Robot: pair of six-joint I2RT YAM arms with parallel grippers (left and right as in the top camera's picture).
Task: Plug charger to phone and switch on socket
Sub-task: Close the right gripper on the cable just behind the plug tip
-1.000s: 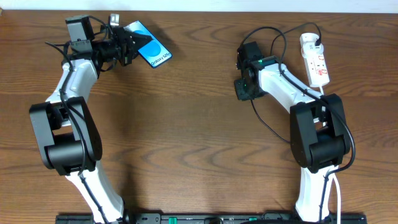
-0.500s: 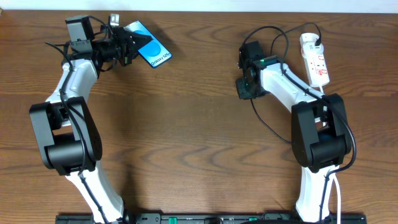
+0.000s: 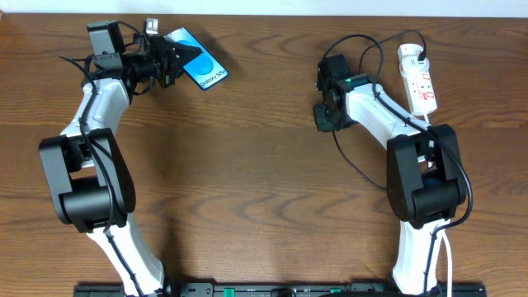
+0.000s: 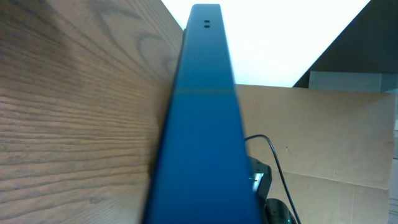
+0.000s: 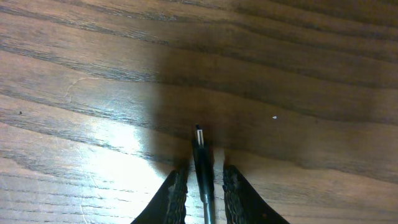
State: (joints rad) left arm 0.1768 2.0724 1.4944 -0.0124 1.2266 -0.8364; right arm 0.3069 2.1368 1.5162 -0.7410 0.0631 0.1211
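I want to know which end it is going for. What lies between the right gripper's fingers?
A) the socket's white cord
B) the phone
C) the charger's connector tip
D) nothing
C: the right wrist view shows the charger's connector tip lying between the fingers of the right gripper, while the phone is over at the left gripper.

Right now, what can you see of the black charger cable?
The charger is a thin black cable. It loops from the white power strip past the right arm and trails across the wooden table. Its small connector tip, metal-ended, lies flat between the right hand's open fingers, not yet squeezed.
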